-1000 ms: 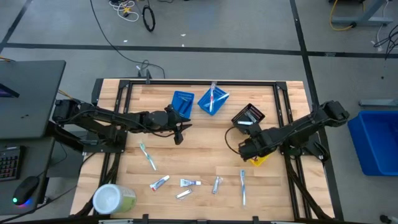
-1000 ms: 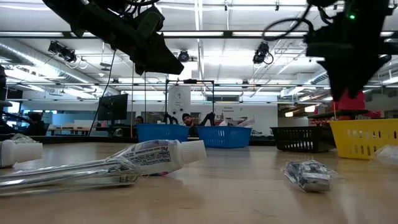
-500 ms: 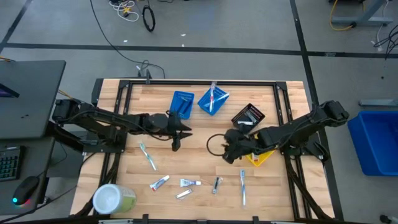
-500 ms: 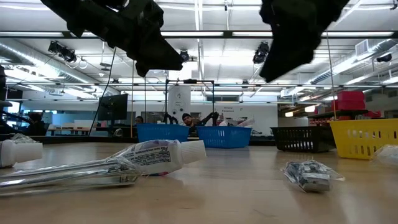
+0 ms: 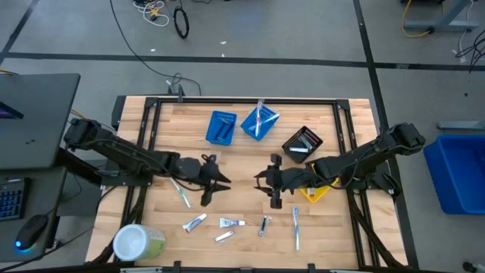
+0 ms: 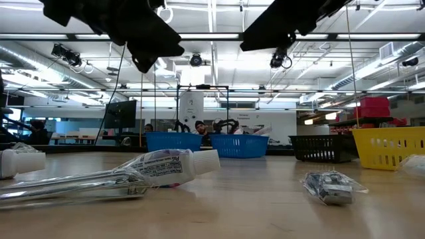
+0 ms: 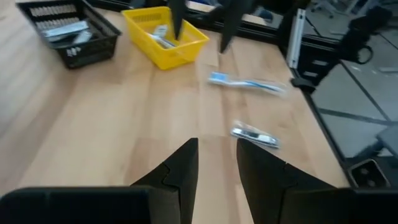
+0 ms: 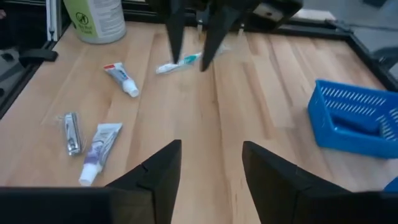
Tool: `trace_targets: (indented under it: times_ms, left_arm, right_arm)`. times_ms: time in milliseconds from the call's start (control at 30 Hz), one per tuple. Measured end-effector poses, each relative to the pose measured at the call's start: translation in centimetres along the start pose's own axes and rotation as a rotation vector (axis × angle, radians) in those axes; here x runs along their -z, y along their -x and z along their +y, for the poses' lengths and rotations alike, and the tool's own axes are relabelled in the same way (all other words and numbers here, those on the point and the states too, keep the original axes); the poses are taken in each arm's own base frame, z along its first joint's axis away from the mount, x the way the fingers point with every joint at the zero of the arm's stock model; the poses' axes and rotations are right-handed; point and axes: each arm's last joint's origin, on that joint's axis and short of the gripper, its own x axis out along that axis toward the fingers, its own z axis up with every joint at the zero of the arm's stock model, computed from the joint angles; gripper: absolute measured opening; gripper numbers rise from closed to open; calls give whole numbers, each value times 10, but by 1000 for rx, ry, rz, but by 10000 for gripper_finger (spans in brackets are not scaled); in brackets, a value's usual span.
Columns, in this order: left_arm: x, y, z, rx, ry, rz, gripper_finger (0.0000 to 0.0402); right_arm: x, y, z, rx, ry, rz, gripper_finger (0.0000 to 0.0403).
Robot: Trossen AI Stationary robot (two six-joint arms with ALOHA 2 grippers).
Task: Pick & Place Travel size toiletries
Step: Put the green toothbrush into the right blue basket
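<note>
Small toiletries lie flat on the near half of the table: a toothbrush (image 5: 180, 189), two white tubes (image 5: 195, 222) (image 5: 231, 223), a small wrapped item (image 5: 223, 237), a dark wrapped item (image 5: 263, 224) and a blue-and-white toothbrush (image 5: 295, 227). My left gripper (image 5: 206, 184) hangs open above the table's middle, right of the first toothbrush. My right gripper (image 5: 274, 187) hangs open facing it, left of the yellow bin (image 5: 314, 192). In the left wrist view my left gripper (image 7: 216, 163) points toward the dark wrapped item (image 7: 255, 134) and the toothbrush (image 7: 246, 83). The right wrist view shows my right gripper (image 8: 210, 167), open, above bare wood.
Two blue bins (image 5: 221, 127) (image 5: 259, 122) stand near the far edge, one holding a toothbrush. A black bin (image 5: 302, 142) with items sits right of them. A big white-and-green container (image 5: 138, 243) lies at the near left corner. Bare wood lies between the two grippers.
My left gripper has moved from beside the blue bin toward the table's near edge. My right gripper has swung from over the yellow bin toward the table's left, and now faces the left gripper. The toiletries on the table have stayed put.
</note>
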Motion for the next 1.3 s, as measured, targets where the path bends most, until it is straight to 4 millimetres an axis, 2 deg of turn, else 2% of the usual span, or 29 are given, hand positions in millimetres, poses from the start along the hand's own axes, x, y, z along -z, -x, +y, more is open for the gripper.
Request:
trace_targets:
  times_ms: [267, 567, 667, 800, 1033, 1300]
  left_arm:
    - [10, 2, -14, 37, -25, 64, 119]
    - [27, 5, -9, -22, -38, 234, 121]
    - [35, 8, -5, -49, -80, 332, 128]
    - [50, 14, 1, -104, -105, 497, 151]
    - [75, 37, 13, -203, -157, 859, 193]
    - [108, 49, 18, -85, -191, 1041, 201]
  right_arm:
    - [-6, 0, -2, 33, 10, -56, 165]
    - [-8, -2, -7, 65, 3, -81, 146]
    - [-7, -3, -11, 75, -62, -64, 160]
    - [-1, -9, -13, 51, -63, -23, 197]
    - [8, -26, -15, 67, -49, 17, 250]
    - [16, -38, -17, 81, -46, 52, 272]
